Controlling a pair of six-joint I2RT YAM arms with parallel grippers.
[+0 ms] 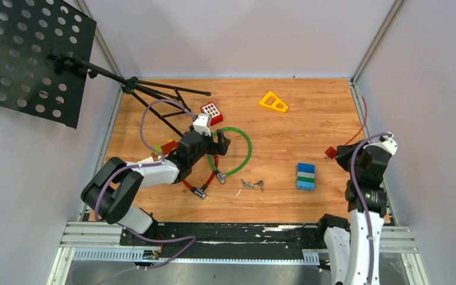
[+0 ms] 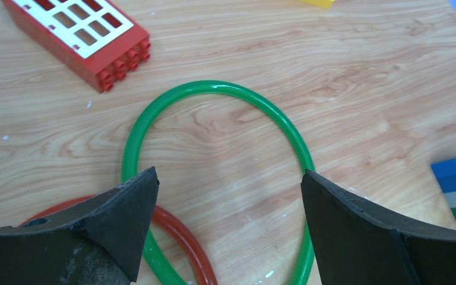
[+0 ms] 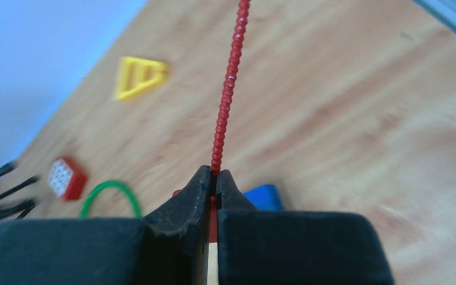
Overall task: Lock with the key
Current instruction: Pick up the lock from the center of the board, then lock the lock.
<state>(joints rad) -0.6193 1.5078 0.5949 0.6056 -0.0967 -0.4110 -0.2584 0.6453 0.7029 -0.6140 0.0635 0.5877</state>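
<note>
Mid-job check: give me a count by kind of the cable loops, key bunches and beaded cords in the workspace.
Cable loops: 2 (green loop, red loop)
Key bunch: 1
Beaded cord: 1, pinched in the right gripper
Total: 4
</note>
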